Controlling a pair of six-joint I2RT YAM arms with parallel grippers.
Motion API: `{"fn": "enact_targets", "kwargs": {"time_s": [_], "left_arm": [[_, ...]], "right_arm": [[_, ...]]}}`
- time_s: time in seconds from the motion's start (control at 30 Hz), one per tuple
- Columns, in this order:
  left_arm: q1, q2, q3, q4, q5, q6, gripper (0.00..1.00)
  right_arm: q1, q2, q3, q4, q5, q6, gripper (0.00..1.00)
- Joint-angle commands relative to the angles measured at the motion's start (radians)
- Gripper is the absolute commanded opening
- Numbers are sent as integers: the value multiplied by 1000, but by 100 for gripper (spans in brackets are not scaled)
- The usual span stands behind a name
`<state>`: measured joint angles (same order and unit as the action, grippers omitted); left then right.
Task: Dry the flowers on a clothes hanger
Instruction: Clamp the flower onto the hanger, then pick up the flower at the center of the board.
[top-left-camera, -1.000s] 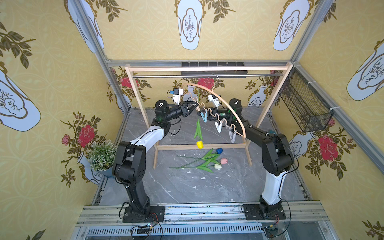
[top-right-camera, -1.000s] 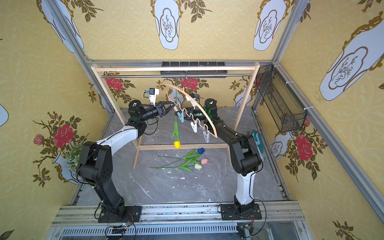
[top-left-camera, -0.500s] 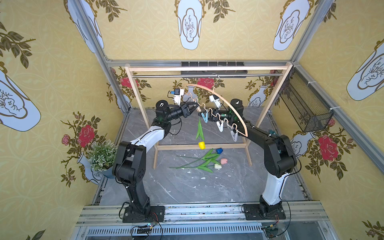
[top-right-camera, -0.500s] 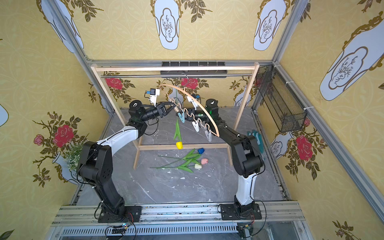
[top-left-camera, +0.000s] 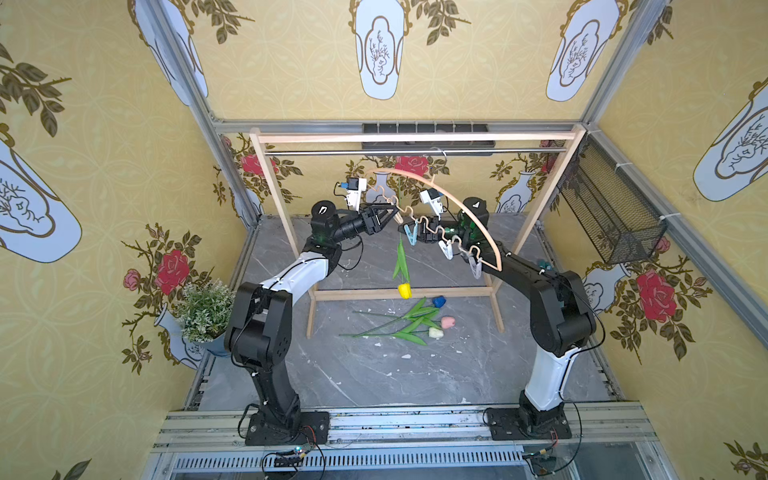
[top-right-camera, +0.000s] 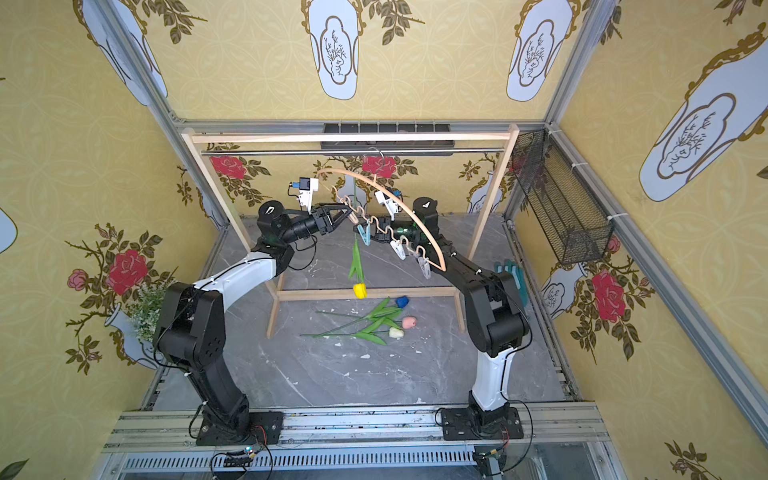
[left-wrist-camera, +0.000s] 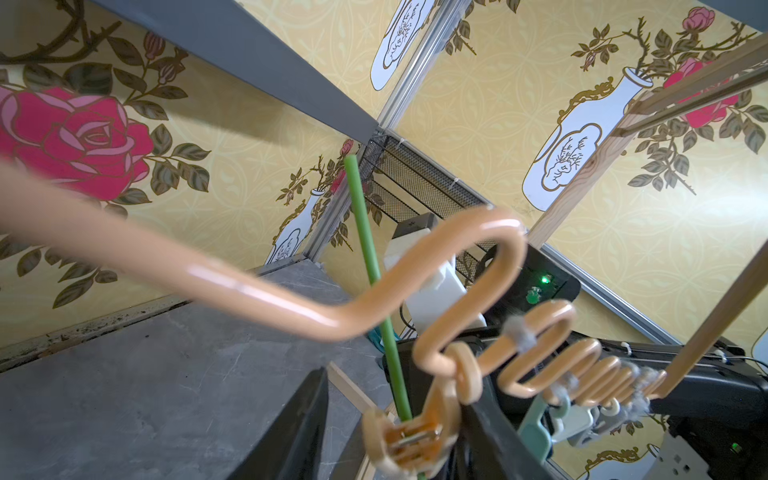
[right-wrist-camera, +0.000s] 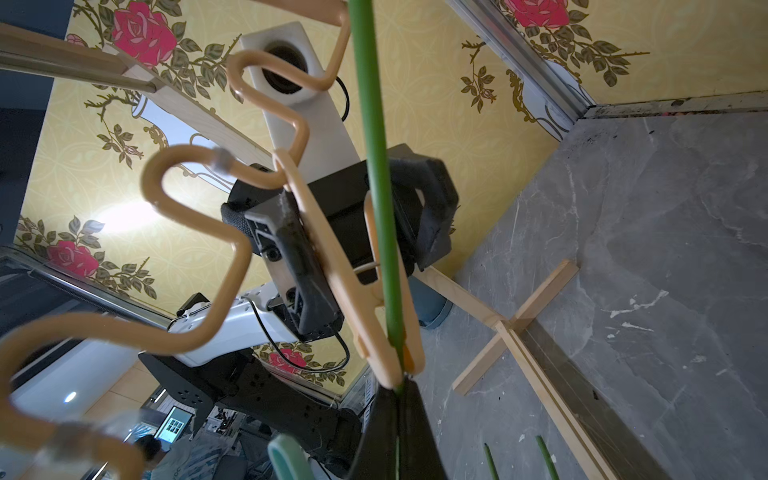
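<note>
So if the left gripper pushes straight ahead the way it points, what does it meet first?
Most likely the peach clothespin, which sits between the fingers of the open left gripper and is clipped onto the yellow tulip stem. Beyond it, the right gripper holds that stem; depth there is unclear.

Clothes hanger (top-left-camera: 449, 191) on rack rail (top-left-camera: 332, 152); one tulip (top-left-camera: 401, 262) hanging from it; three tulips (top-left-camera: 415, 322) on counter (top-left-camera: 374, 374), before rack.

No txt, nos. or brand names legible anywhere I look. Only marks: small white angular logo (top-left-camera: 325, 209) on left arm (top-left-camera: 299, 270), no letters in it; twin logo (top-left-camera: 476, 204) on right arm (top-left-camera: 524, 271). Monitor (right-wrist-camera: 172, 426) in right wrist view is lit, content too blurry to read.
</note>
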<state>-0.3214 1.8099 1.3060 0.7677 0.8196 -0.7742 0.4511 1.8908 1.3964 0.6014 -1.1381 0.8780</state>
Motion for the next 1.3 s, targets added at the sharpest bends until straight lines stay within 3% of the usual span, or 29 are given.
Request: {"fn": "enact_targets", "kwargs": {"time_s": [0.0,0.17,0.27,0.33,0.63,0.77,0.93,0.97,1.0,1.03,1.1,1.27], "left_arm": [[2,-2,-16,16,-6,12,58],[0,-25,-48,12,3,16,66],[1,-52,-85,8,1,30,78],[3,-82,-117,4,-2,49,81],[13,-259,-236,-204,-153,171,77],[7,-349,-288,-343,-267,220,75],[-16,-477,-392,-463,-422,227,76],[-22,-509,-417,-492,-468,221,77],[-22,-540,-447,-512,-501,216,79],[-22,-570,-470,-530,-525,211,80],[-22,-643,-512,-587,-595,193,86],[-24,-792,-572,-781,-751,136,86]], "right_arm": [[0,-13,-2,34,-1,-15,0],[-3,-10,-12,33,4,-19,0],[-5,-9,-19,38,8,-19,0],[-6,-7,-25,41,11,-18,0],[-37,-31,-98,57,53,-22,29],[-94,-75,-216,-76,160,-114,34],[-123,-199,-340,-391,448,-320,35],[-124,-232,-378,-424,498,-343,40],[-126,-267,-419,-445,538,-358,65],[-131,-301,-455,-463,570,-366,69],[-139,-383,-539,-506,633,-387,69],[-140,-620,-709,-616,754,-408,67]]}}
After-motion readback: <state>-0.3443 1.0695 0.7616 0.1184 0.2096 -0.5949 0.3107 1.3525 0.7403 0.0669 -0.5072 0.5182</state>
